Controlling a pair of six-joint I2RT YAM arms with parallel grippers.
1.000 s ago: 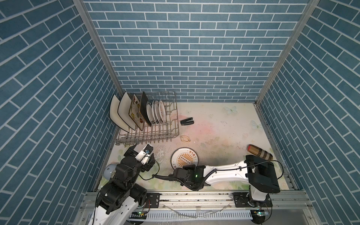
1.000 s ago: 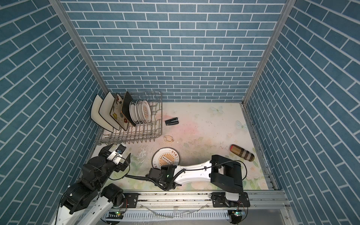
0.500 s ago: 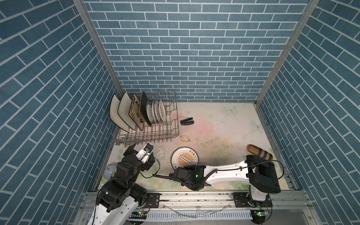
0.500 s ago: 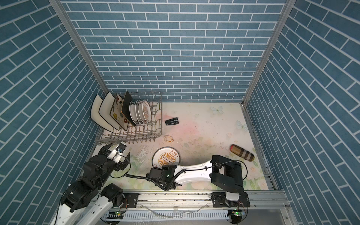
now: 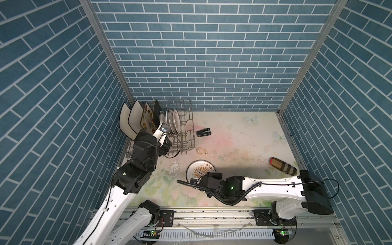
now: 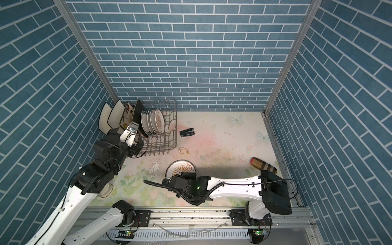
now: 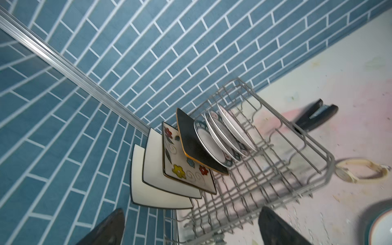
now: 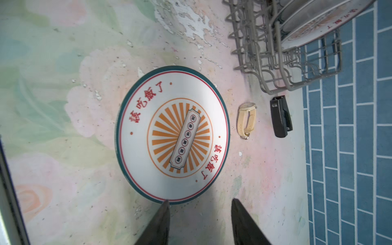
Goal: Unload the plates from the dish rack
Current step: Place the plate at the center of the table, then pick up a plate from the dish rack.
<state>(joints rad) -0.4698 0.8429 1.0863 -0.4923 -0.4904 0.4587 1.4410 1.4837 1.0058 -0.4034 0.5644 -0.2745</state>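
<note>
Down low by the front rail [image 5: 212, 214], a hand's width over the table [image 5: 233, 137]: the right gripper [image 8: 199, 204]. Fingers apart, nothing between them. Points at a round plate [image 8: 171, 133] with a dark teal rim, red letters and orange rays. Flat on the table, that one, out of the dish rack [image 5: 186, 144] and right in front of the tips. One tip above its rim, not touching.

Higher up and on the left side: the left gripper [image 7: 191, 212]. Fingers wide apart, holding nothing. Hangs above the near end of the dish rack.

Just past the round plate, lying beside the rack: a pale watch [image 8: 247, 118]. Farther on, near the rack's right side: a black stapler [image 8: 281, 116]. Well off to the right, by the table's edge: a brown striped tube [image 5: 281, 165] on its side.

In the back left corner of the table: the dish rack, with plates standing on edge in a row. Four round plates [image 7: 224, 135] close together near the middle. Next to them a black square plate [image 7: 188, 135], then a flowered square plate [image 7: 182, 167]. Last, at the left end, two cream square plates [image 7: 157, 169] with dark edges, all leaning the same way.
</note>
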